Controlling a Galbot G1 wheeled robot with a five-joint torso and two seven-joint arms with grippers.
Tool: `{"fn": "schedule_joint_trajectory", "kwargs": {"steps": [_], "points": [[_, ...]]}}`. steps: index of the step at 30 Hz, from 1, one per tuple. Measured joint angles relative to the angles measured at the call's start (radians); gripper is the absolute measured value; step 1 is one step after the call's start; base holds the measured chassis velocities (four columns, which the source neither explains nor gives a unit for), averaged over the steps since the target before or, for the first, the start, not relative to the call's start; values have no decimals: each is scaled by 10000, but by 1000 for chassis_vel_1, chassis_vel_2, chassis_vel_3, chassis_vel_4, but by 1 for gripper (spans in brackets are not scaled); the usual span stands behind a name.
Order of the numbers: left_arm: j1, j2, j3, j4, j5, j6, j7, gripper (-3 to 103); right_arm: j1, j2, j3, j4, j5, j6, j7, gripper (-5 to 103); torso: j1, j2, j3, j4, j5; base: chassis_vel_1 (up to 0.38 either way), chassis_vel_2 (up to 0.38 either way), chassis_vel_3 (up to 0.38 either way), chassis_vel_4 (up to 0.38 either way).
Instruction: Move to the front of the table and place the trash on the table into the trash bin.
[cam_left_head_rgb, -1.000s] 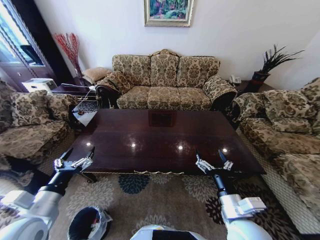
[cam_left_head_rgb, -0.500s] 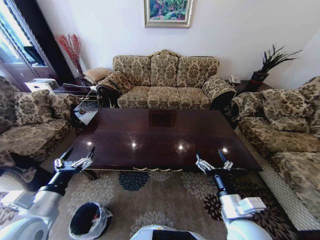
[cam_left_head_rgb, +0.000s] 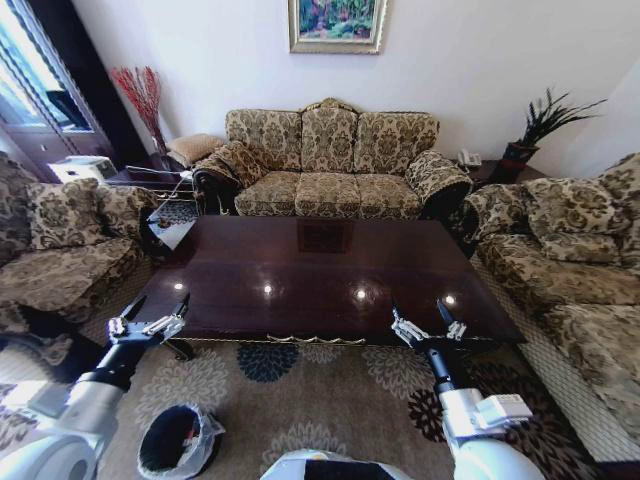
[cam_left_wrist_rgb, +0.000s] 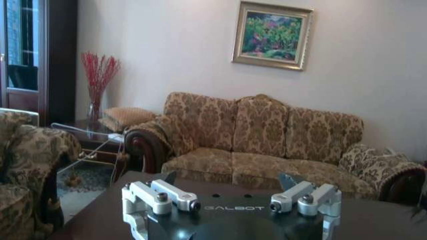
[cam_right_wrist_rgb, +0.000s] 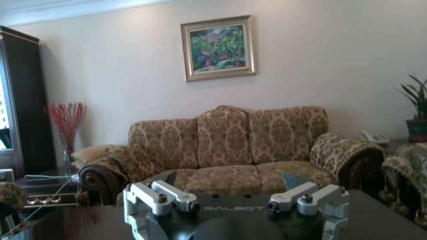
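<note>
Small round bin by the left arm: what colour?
Black, with translucent white bag liner; head view shows it best.

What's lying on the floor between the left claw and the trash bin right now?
Nothing but bare patterned carpet, going by the head view. The left claw hangs open at the table's near edge, and the trash bin stands on the carpet below it.

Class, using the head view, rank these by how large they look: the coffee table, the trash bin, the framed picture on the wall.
1. Coffee table, clearly largest.
2. Framed picture and trash bin look similar; the bin is much nearer and the picture is cropped, so unranked.
</note>
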Motion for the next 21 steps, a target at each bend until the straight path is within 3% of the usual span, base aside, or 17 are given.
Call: {"fn": "schedule_joint_trajectory", "kwargs": {"steps": [21], "points": [[0, 0, 0, 0, -1, -1, 0, 100, 0, 0, 0, 0, 0, 0, 0, 100, 0, 0, 0, 0, 0, 0, 0, 0, 0]]}}
